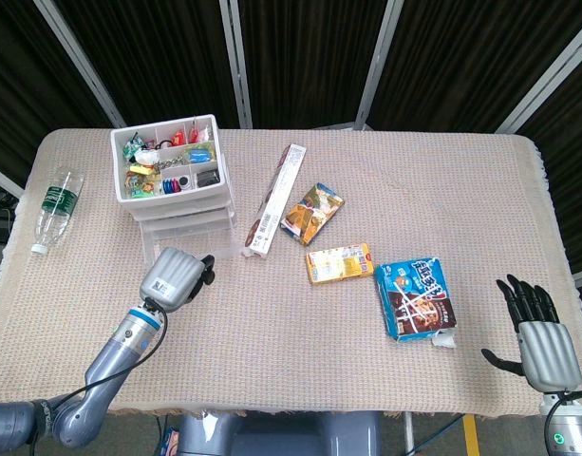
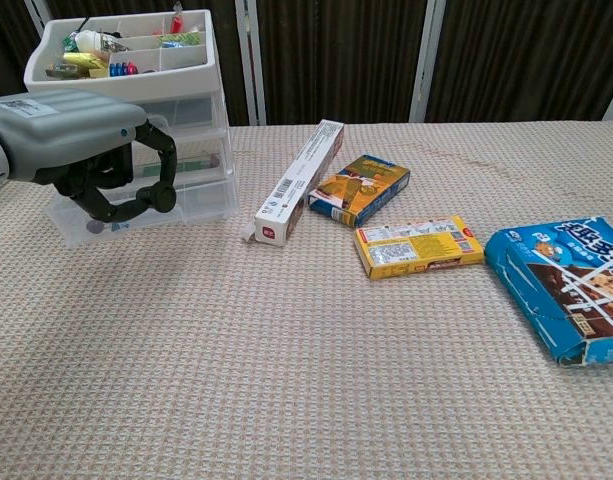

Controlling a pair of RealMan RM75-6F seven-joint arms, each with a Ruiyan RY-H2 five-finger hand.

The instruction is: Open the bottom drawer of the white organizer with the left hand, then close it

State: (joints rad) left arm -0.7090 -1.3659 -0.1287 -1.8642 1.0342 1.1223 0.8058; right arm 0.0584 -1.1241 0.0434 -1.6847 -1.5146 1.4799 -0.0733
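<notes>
The white organizer [image 1: 170, 169] [image 2: 126, 62] stands at the table's far left, with a tray of small items on top and three clear drawers below. Its bottom drawer [image 1: 191, 236] [image 2: 201, 203] juts out a little past the two above. My left hand [image 1: 177, 276] [image 2: 86, 150] hangs right in front of that drawer with its fingers curled in. The hand hides the drawer's handle, so contact does not show. My right hand [image 1: 535, 334] rests by the table's front right edge, fingers spread and holding nothing.
A plastic bottle [image 1: 55, 207] lies left of the organizer. To its right lie a long white box [image 1: 274, 199] [image 2: 301, 180], a snack pack [image 1: 312, 211] [image 2: 361, 188], a yellow box [image 1: 338, 263] [image 2: 418, 245] and a blue cookie pack [image 1: 416, 297] [image 2: 566, 285].
</notes>
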